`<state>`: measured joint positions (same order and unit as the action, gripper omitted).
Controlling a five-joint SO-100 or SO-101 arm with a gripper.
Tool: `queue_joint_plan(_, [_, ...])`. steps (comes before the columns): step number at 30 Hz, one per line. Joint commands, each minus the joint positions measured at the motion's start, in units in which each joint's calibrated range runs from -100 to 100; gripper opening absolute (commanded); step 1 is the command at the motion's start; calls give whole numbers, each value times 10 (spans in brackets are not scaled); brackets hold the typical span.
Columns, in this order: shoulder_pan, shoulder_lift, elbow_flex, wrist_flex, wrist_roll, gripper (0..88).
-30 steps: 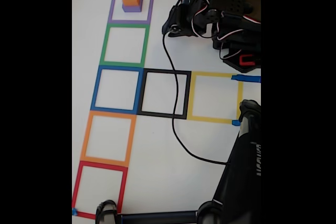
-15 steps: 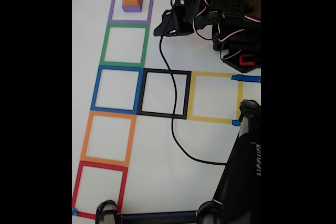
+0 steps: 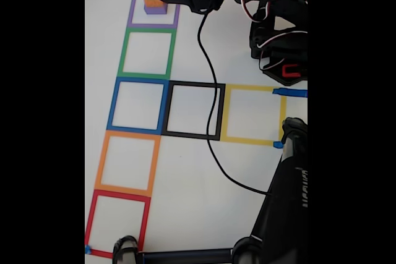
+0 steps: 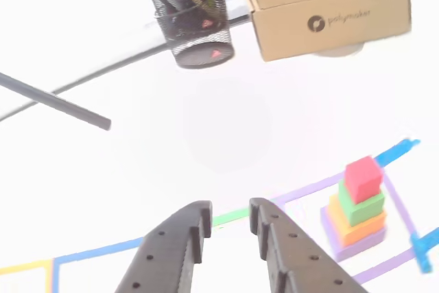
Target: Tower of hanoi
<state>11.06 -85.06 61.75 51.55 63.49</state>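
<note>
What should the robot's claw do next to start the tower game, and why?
Probably swing toward the red cube on top of the stack and come down around it. The gripper is empty, its fingers a little apart, and sits off to the left of the stack in the other view. Red is the smallest and nothing lies on it.

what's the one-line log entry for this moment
phase: approach | tool: empty, beside stack, no contact | stack: red cube on green, orange, purple, inside purple square | other squares: unoccupied

A cardboard box bears a round logo and "polymaker".
</note>
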Motion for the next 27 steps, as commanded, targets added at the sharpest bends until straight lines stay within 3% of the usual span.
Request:
queue_joint_plan(1, [44, 43, -98, 39, 257, 10])
queue_joint_plan(5, [68, 69, -151, 82, 313, 10])
queue_joint_plan(9, [93, 104, -208, 110, 318, 18])
queue_joint_plan(11, [111, 125, -231, 131, 365, 53])
queue_joint_plan(15, [151, 166, -238, 131, 365, 109])
queue_joint_plan(22, [200, 273, -324, 140, 365, 37])
queue_joint_plan(27, [210, 313, -362, 138, 365, 146])
